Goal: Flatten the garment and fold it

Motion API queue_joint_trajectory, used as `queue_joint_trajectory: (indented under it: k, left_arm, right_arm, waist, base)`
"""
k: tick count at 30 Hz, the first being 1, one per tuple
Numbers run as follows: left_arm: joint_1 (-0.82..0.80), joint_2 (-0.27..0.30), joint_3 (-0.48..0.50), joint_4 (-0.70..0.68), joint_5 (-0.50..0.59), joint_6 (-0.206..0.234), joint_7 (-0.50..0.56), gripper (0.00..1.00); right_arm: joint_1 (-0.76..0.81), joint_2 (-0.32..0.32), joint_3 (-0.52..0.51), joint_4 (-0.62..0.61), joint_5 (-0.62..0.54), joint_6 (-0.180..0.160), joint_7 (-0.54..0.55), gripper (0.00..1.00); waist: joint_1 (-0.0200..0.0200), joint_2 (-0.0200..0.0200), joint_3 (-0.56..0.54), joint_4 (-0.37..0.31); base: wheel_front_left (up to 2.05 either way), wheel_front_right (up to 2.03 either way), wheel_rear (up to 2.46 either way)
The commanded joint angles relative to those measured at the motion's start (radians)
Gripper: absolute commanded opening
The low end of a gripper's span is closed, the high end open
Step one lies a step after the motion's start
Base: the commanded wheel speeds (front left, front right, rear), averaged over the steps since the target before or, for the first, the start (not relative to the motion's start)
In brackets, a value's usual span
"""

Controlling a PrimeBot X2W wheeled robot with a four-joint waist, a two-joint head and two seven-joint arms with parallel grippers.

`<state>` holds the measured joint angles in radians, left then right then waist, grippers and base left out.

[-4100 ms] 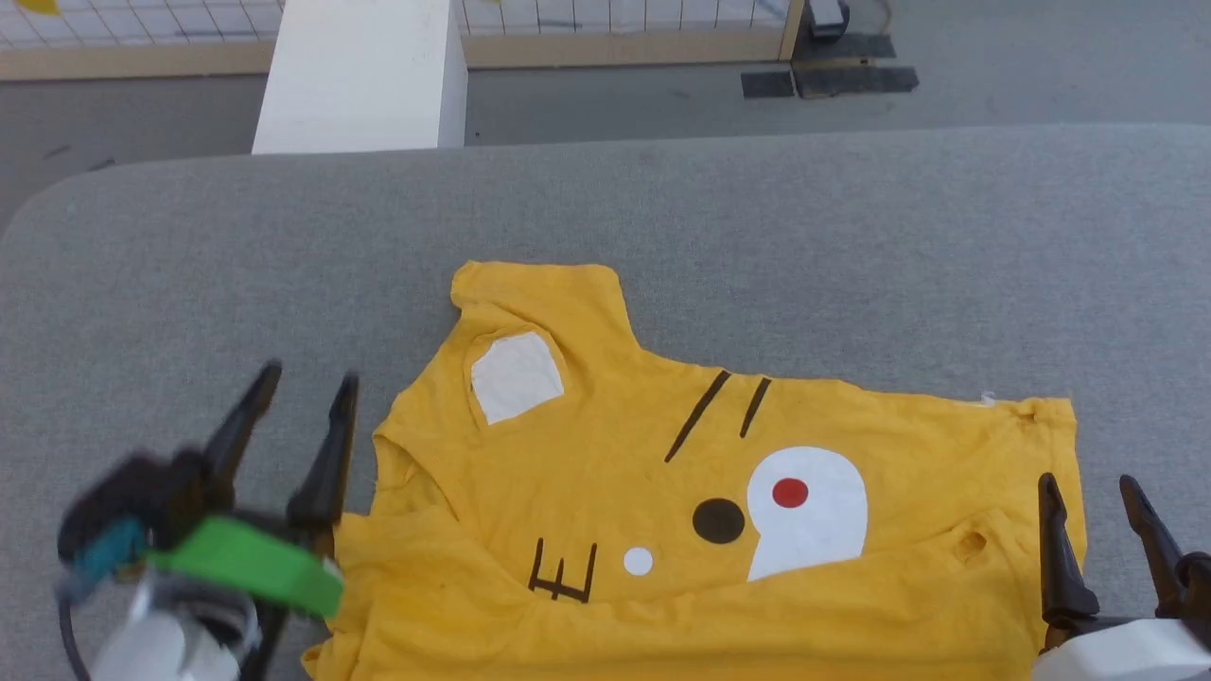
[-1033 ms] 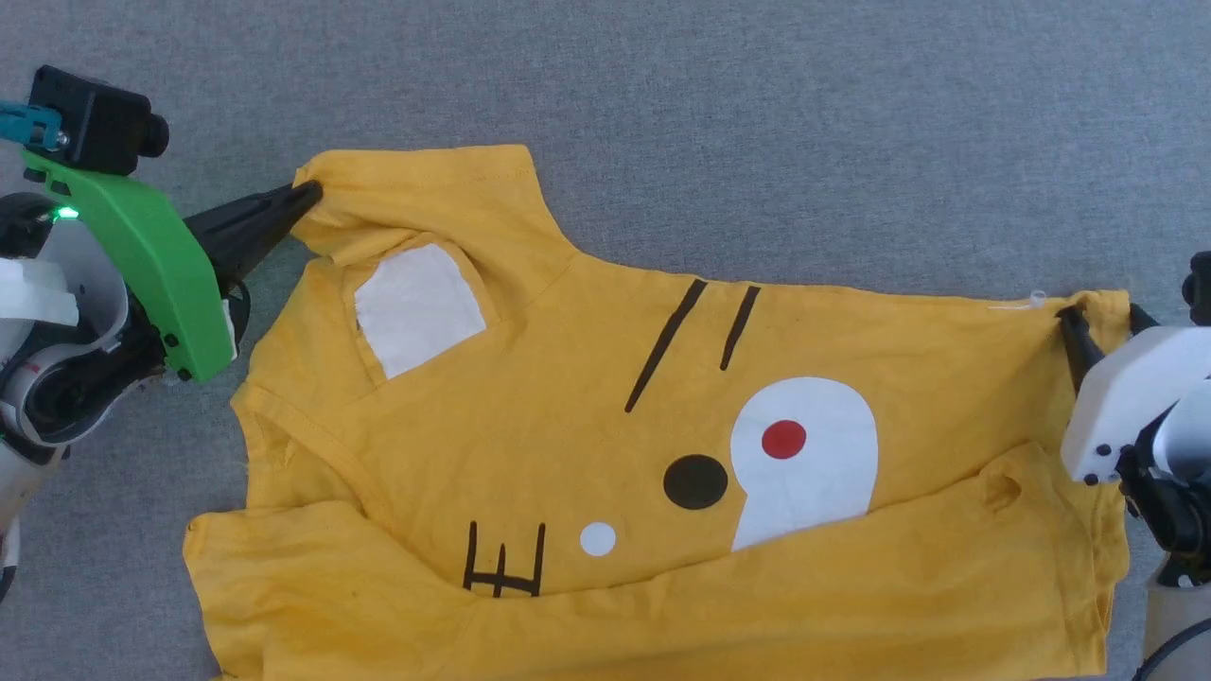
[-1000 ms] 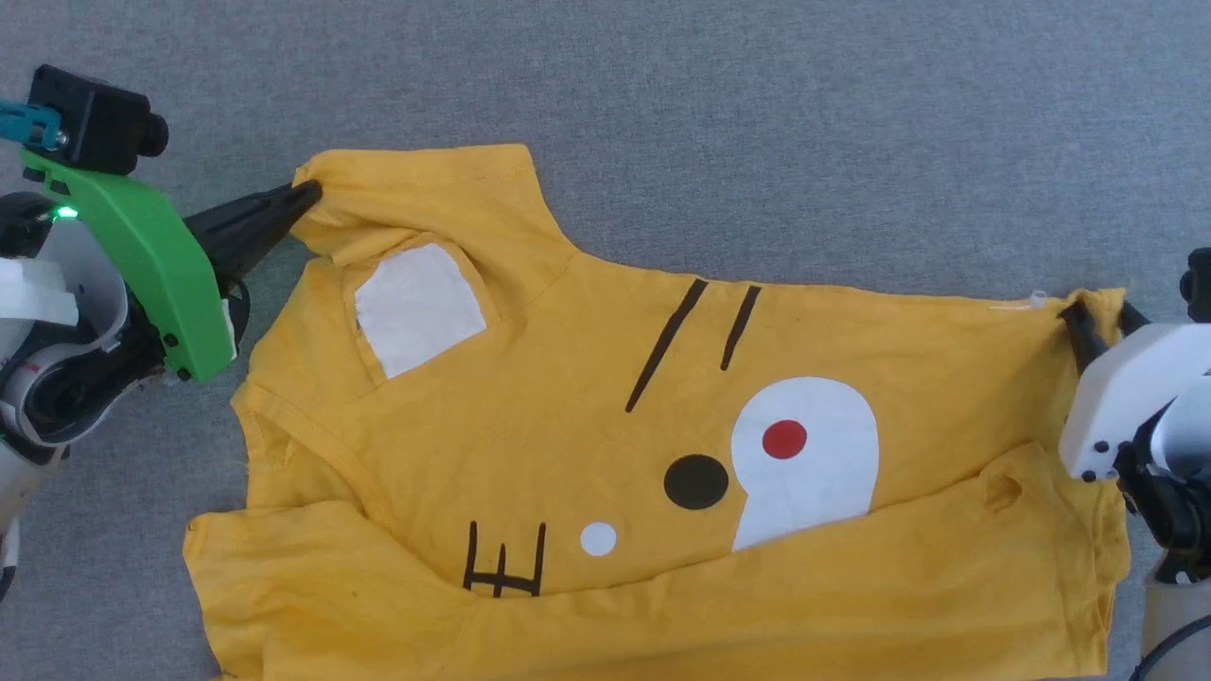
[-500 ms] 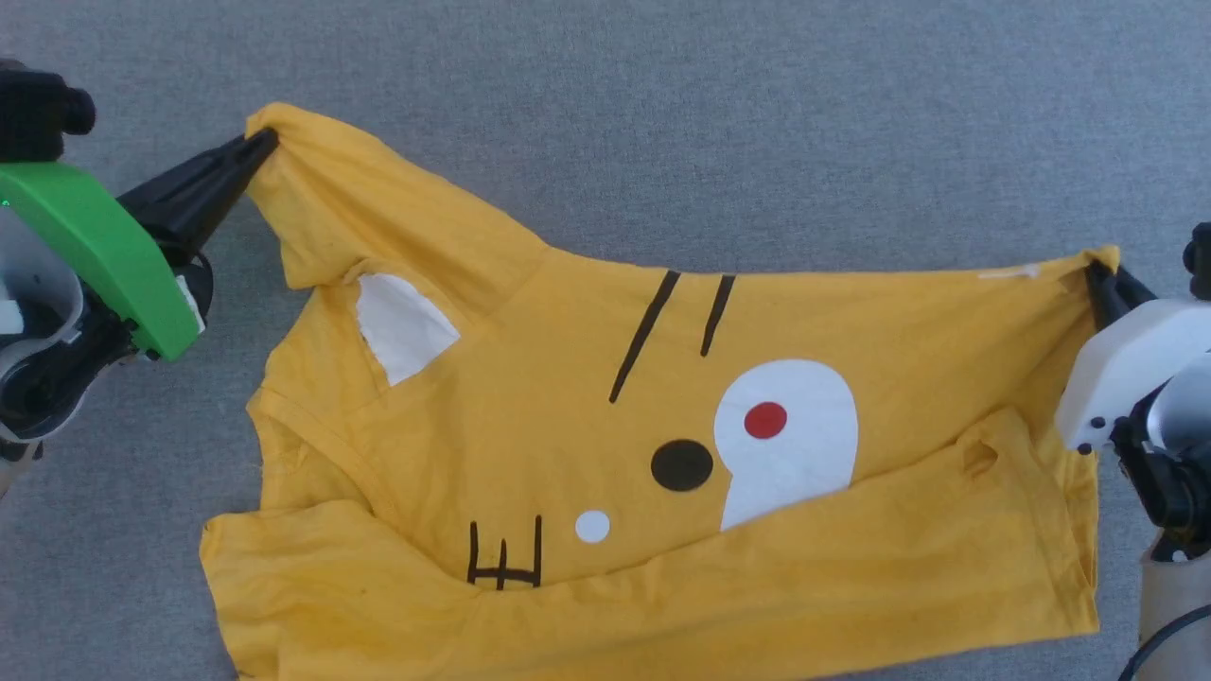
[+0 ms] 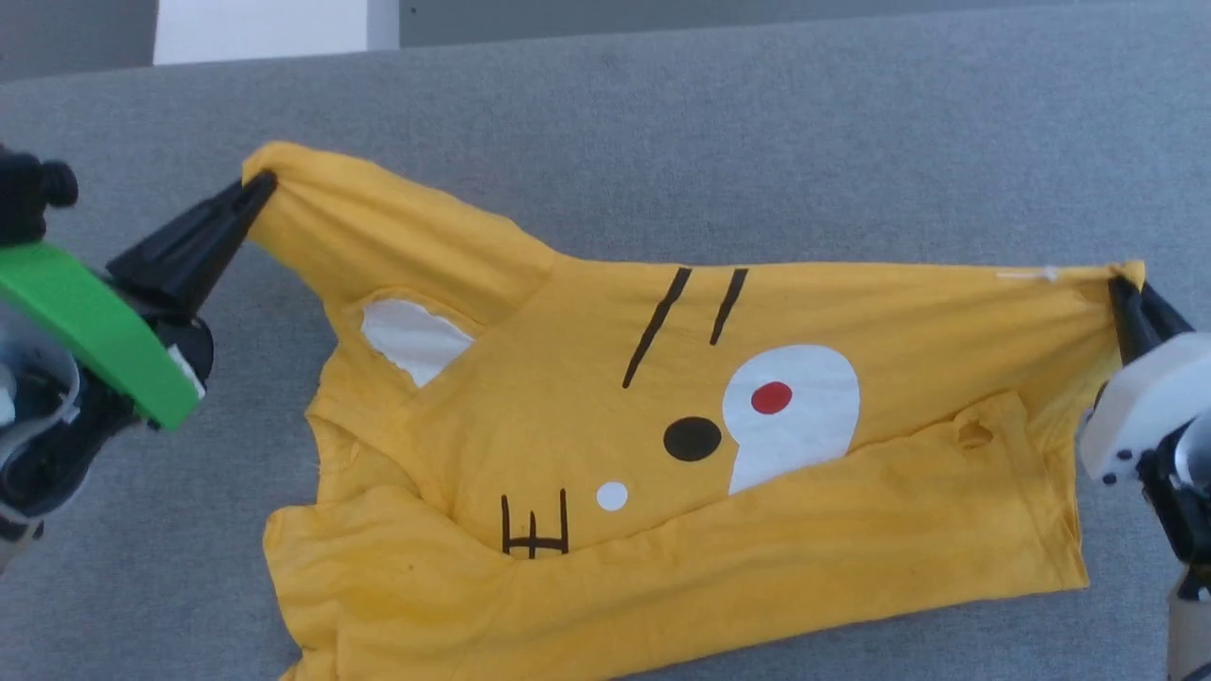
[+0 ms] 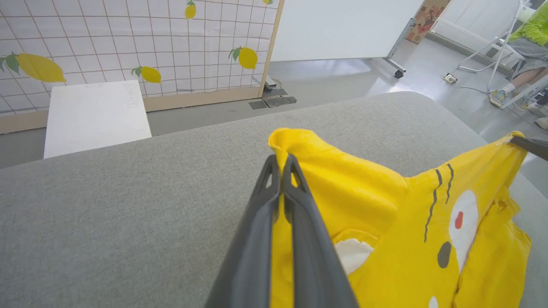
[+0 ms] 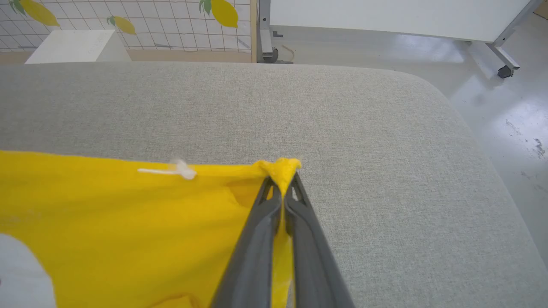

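We see the shirt (image 5: pixel 568 416) print up on the grey counter (image 5: pixel 804 132), its far edge stretched between the two claws and, in the left wrist view, raised off the counter. The left claw (image 5: pixel 263 182) is closed on the end of a sleeve at the far left; its wrist view shows both fingers meeting, with yellow cloth bunched at the tips. The right claw (image 5: pixel 1124 284) is pinched on the far right corner, cloth pressed between its fingers in its own view. From the head a pale cover (image 5: pixel 1135 407) hides all but the fingers' ends. A plain yellow flap (image 5: pixel 757 567) from the near side lies over the print, hiding the bottom of the white patch (image 5: pixel 795 397) and the foot of the black mark (image 5: pixel 535 530). The ear patch (image 5: pixel 412 340) is half tucked under a fold. The shirt's near left corner runs off the head view's bottom edge. A puckered spot (image 5: pixel 973 433) may be a hole or a crease; we cannot tell. A white scrap (image 5: pixel 1026 275) on the far edge is too small to make out. Beyond the counter, a white box (image 5: pixel 260 28) is cut off at the top.
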<state>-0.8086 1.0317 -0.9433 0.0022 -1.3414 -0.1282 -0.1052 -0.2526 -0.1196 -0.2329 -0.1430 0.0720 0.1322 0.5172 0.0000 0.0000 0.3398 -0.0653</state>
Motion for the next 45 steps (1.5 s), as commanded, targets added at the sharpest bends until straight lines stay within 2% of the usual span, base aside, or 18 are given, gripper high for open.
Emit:
queue_joint_trajectory:
  k: [1,5,12,17,21,26,30,38,40,41,43,44,45]
  left_arm:
    - [0.029,0.019,0.001,-0.015,-0.011,-0.002,-0.019,0.0]
    - [0.113,0.069,-0.016,-0.081,-0.034,0.003,-0.057,0.0]
    - [0.302,0.165,-0.05,-0.225,-0.109,0.064,-0.124,0.0]
    - [0.444,0.185,-0.068,-0.275,-0.168,0.099,-0.15,0.0]
    - [0.539,0.163,-0.056,-0.277,-0.199,0.103,-0.156,0.0]
    - [0.605,0.089,-0.034,-0.217,-0.185,0.093,-0.156,0.0]
    - [0.604,0.032,-0.058,-0.153,-0.157,0.088,-0.141,0.0]
    - [0.534,-0.077,-0.103,-0.012,-0.118,0.084,-0.046,0.0]
    - [0.518,-0.104,-0.107,0.018,-0.115,0.081,-0.034,0.0]
    - [0.51,-0.117,-0.108,0.033,-0.114,0.079,-0.029,0.15]
    - [0.499,-0.137,-0.109,0.059,-0.112,0.075,-0.026,0.37]
    - [0.496,-0.144,-0.108,0.066,-0.113,0.073,-0.025,0.42]
    - [0.494,-0.15,-0.108,0.072,-0.114,0.07,-0.026,0.62]
  right_arm:
    - [0.031,-0.004,-0.003,-0.011,0.013,-0.002,-0.01,0.0]
    - [0.128,0.005,-0.002,-0.046,0.072,-0.002,-0.009,0.0]
    - [0.338,0.012,-0.014,-0.102,0.198,-0.002,0.033,0.0]
    - [0.448,0.015,-0.05,-0.111,0.255,-0.002,0.058,0.0]
    - [0.499,0.007,-0.078,-0.102,0.247,-0.002,0.064,0.0]
    - [0.497,0.019,-0.074,-0.062,0.232,-0.002,0.05,0.0]
    - [0.467,0.026,-0.05,-0.011,0.212,-0.002,0.036,0.0]
    - [0.39,0.03,-0.006,0.115,0.17,-0.002,0.009,0.0]
    - [0.372,0.031,-0.002,0.145,0.163,-0.002,-0.001,0.23]
    - [0.364,0.031,-0.001,0.159,0.16,-0.002,-0.003,0.47]
    - [0.353,0.032,0.002,0.179,0.156,-0.002,-0.005,1.0]
    - [0.35,0.032,0.002,0.184,0.156,-0.002,-0.006,1.0]
    - [0.348,0.033,0.001,0.187,0.156,-0.002,-0.007,1.0]
  waist:
    - [0.0,0.0,-0.049,0.022]
    - [0.0,0.0,-0.09,0.03]
    - [0.0,0.0,-0.15,0.036]
    - [0.0,0.0,-0.164,0.041]
    - [0.0,0.0,-0.156,0.048]
    - [0.0,0.0,-0.146,0.06]
    - [0.0,0.0,-0.144,0.066]
    - [0.0,0.0,-0.144,0.067]
    - [0.0,0.0,-0.144,0.066]
    - [0.0,0.0,-0.145,0.066]
    - [0.0,0.0,-0.145,0.065]
    - [0.0,0.0,-0.145,0.065]
    - [0.0,0.0,-0.145,0.064]
  base:
    - [0.0,0.0,0.0]
    - [0.0,0.0,0.0]
    - [0.0,0.0,0.0]
    - [0.0,0.0,0.0]
    - [0.0,0.0,0.0]
    - [0.0,0.0,0.0]
    - [0.0,0.0,0.0]
    - [0.0,0.0,0.0]
    - [0.0,0.0,0.0]
    - [0.0,0.0,0.0]
    - [0.0,0.0,0.0]
    - [0.0,0.0,0.0]
    - [0.0,0.0,0.0]
